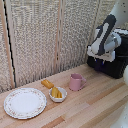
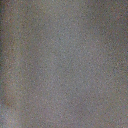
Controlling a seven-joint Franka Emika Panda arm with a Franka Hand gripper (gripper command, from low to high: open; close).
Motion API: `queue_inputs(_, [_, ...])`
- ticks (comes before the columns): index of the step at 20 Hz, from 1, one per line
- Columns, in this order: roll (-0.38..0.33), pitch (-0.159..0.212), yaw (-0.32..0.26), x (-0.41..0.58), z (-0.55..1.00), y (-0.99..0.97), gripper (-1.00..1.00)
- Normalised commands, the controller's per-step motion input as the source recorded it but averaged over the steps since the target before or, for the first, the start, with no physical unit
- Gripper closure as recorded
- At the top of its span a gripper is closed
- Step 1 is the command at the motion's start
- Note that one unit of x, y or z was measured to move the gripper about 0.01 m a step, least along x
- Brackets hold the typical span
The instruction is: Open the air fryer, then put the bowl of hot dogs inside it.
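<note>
Air fryer [image 1: 114, 62] sits at the exterior view's right edge of the wooden surface [image 1: 95, 102], directly behind the end effector [image 1: 100, 59], which hangs against its front. Handle is hidden by the arm. Finger spread cannot be determined; the wrist view is a grey blur. Pink mug [image 1: 76, 82] stands nearest, near the exterior view's centre. Further out, the white bowl [image 1: 58, 94] holds hot dogs [image 1: 56, 92], an orange-tan block [image 1: 47, 83] just beside it. Patterned plate [image 1: 25, 102] lies farthest.

kitchen-like setup: wooden table [image 1: 95, 102], plate [image 1: 25, 103], mug [image 1: 76, 82]
</note>
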Motion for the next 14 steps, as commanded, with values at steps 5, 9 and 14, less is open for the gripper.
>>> queue_inputs(5, [0.056, -0.015, -0.002, -0.021, 0.87, 0.80, 1.00])
queue_inputs(9, [0.003, -0.044, 0.000, -0.094, 0.79, 0.87, 1.00])
queue_inputs(14, [0.000, -0.057, -0.084, -0.091, 0.41, 0.82, 1.00])
